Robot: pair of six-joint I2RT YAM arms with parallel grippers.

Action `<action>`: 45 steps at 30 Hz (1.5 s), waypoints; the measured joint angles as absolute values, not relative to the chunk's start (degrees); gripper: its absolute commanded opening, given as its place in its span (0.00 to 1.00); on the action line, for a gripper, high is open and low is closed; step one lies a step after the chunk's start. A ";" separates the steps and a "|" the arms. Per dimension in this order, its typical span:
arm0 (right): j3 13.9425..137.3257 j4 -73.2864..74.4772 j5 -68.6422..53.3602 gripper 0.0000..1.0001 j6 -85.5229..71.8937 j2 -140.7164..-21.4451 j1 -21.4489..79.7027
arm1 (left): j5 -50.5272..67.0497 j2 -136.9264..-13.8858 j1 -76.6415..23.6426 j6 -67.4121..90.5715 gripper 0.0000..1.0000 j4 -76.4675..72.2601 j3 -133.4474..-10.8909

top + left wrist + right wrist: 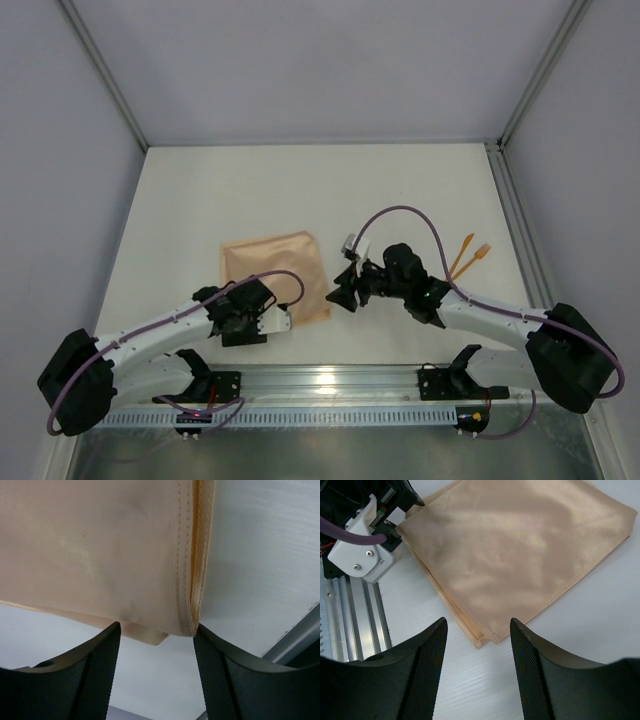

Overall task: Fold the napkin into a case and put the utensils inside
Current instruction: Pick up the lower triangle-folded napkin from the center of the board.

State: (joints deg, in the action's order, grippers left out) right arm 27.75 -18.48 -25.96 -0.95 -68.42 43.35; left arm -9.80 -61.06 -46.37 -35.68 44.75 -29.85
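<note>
1. The napkin (275, 272) lies folded into a flat, layered square on the counter (400, 190), left of centre.
2. The left pincer (156, 630) is spread at the cloth's near edge. A stitched corner sits between its fingertips and is not pinched.
3. The right pincer (477, 622) is also spread, raised at the napkin's near right corner, holding nothing.
4. The utensils (468, 256) lie well apart from the napkin, to the right on the counter.
</note>
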 measured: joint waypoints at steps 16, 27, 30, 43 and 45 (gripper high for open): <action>22.74 -27.62 -28.25 0.57 -3.60 -70.04 43.33 | -10.68 -45.39 -46.37 -59.31 0.97 53.80 -25.36; 21.85 -28.29 -30.65 0.57 -3.84 -67.11 43.33 | -11.68 -50.78 -46.35 -71.29 0.62 39.46 -21.17; 21.85 -28.23 -30.89 0.57 -3.84 -67.09 43.33 | -12.25 -53.10 -46.35 -71.99 0.49 37.52 -21.15; 21.76 -29.63 -30.37 0.68 7.99 -67.11 43.35 | -4.12 -56.45 -44.71 -61.17 0.00 41.98 -30.76; 21.74 -30.13 -30.37 0.69 16.08 -67.20 43.59 | -0.69 -58.39 -42.39 -57.60 0.00 43.62 -35.75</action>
State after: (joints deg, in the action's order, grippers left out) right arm 21.74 -30.13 -30.37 16.08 -67.20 43.59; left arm -0.69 -58.39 -42.39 -57.60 43.62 -35.75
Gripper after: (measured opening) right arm 0.678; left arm 0.008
